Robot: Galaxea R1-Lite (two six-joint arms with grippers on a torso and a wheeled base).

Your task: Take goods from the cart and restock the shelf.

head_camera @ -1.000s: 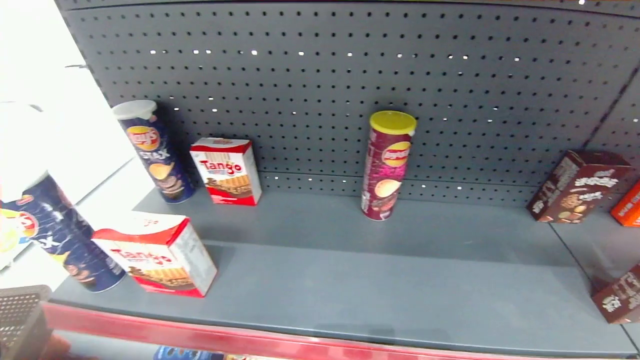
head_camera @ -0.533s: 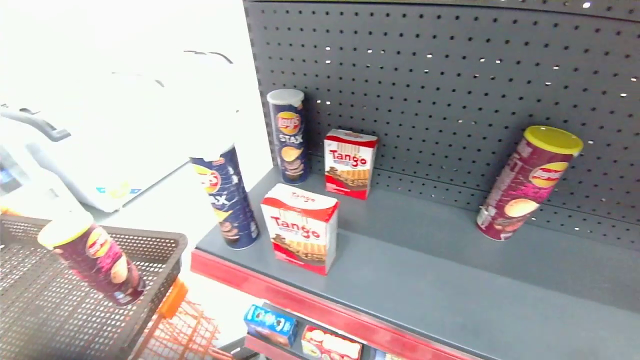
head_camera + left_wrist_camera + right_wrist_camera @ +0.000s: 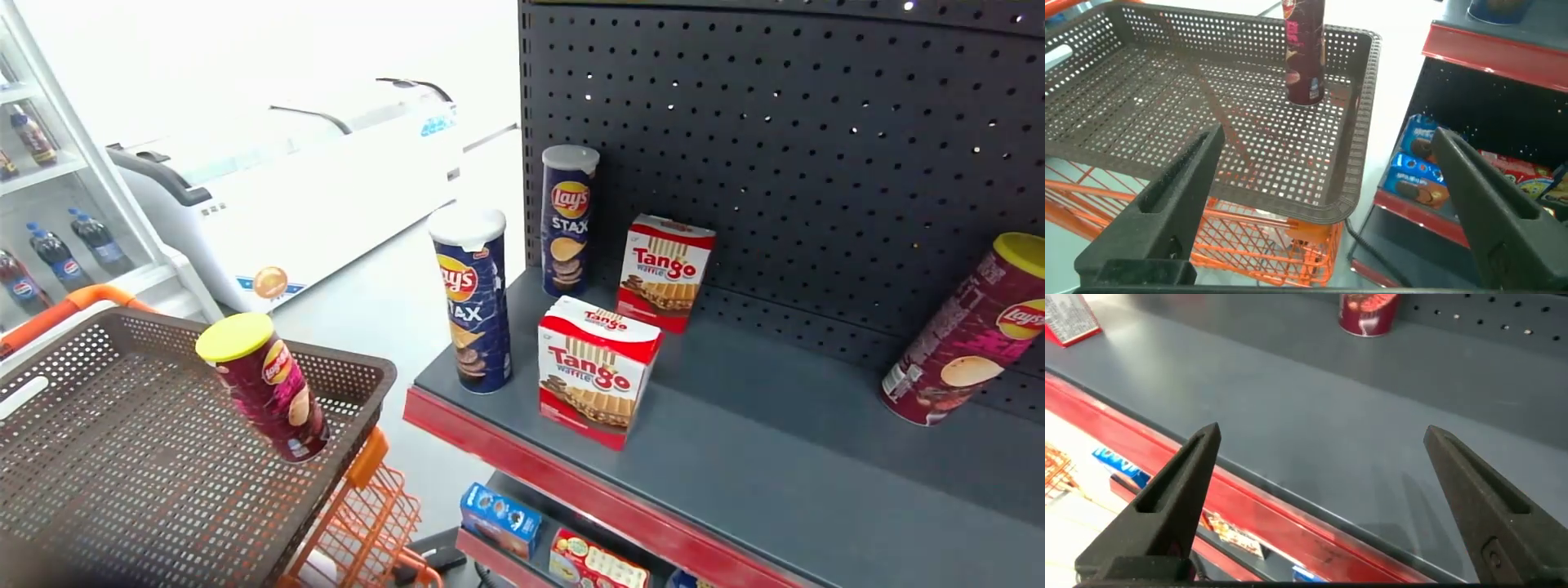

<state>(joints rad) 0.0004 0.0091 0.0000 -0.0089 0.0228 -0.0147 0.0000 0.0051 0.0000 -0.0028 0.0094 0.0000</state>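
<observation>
Looking at how this pick lines up: the maroon chips can stands on its base on the mesh floor of the cart basket, yellow lid up, close to the basket wall nearest the shelf; so its long axis runs roughly vertical. It looks a touch tilted from the head view but straight from the left wrist, so I'd call it upright.

The left gripper hangs above the cart with its jaws spread wide and nothing between them; the can lies straight ahead of that gap, across the basket, well apart from the fingertips. The right gripper is spread and empty too, but it sits over the shelf's front edge, facing the matching maroon can that's already on the shelf; so the left arm is clearly the nearer one, I reckon.

Looks-wise it's a tall slim tube with a glossy printed wrap; probably light and easy to tip; I'd guess a side-on pinch around mid-height, jaws straddling the tube, is the way to go. Two blue cans and two wafer boxes sit at the shelf's left end.
</observation>
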